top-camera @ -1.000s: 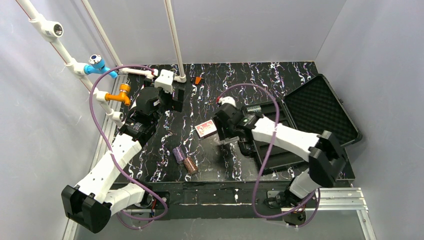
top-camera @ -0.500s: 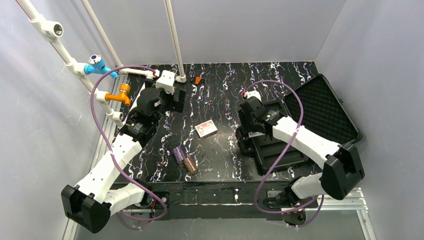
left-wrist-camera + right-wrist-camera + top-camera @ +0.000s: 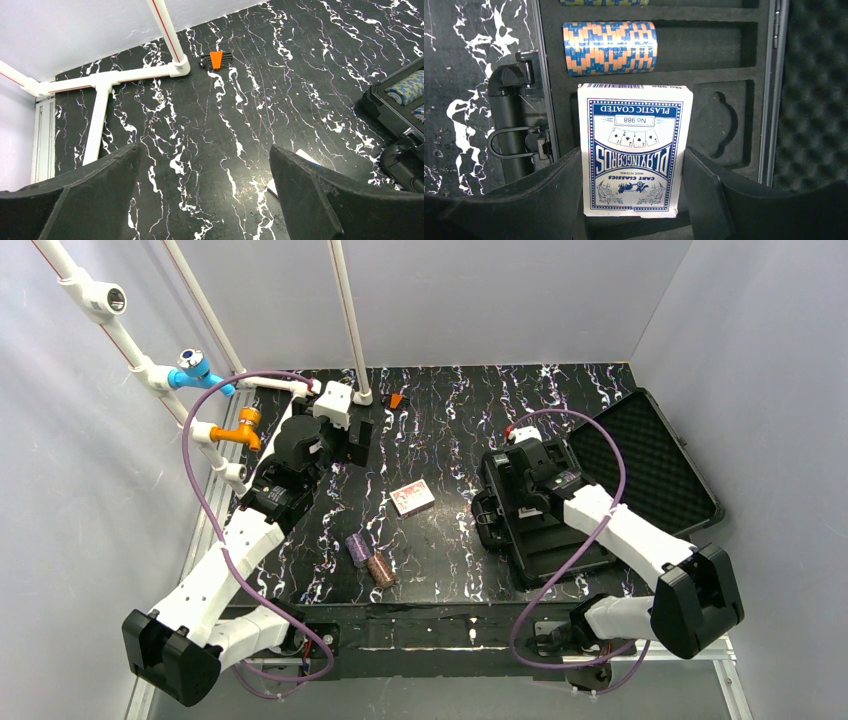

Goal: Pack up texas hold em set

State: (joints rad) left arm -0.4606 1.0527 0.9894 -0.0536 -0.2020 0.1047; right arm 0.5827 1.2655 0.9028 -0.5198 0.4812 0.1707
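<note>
Black tabletop (image 3: 440,420) veined in white is enclosed by pale grey walls, and a white pipe frame (image 3: 165,30) is fixed along its far-left side. At the right side of the table the black case (image 3: 555,558) is laid open, its lid (image 3: 640,455) folded back and lined with egg-crate foam.

The right gripper (image 3: 634,170) is positioned over the base of the case, and the blue-white deck (image 3: 634,150) is clamped by its long edges between the 2 fingers, its printed face turned toward the wrist camera. Whether the deck touches the foam beneath cannot be told. Just beyond the deck, 1 orange-and-blue chip stack (image 3: 609,47) is seen lying on its side in a slot of the foam. A deck-shaped recess (image 3: 719,120) is seen just beside the held deck, on the lid side. The case handle (image 3: 509,125) is seen on the opposite side, toward the table centre.

The left gripper (image 3: 204,170) is held above the far-left part of the table, its jaws spread wide with only tabletop seen between them.

Near the table centre the red deck (image 3: 413,497) is laid flat, apart from the case. Closer to the near edge, the purple chip stack (image 3: 356,548) and the brown chip stack (image 3: 381,569) are laid on their sides, just beside each other. An orange hex-key set (image 3: 216,60) is placed at the far edge, just beside the foot of 1 pipe.
</note>
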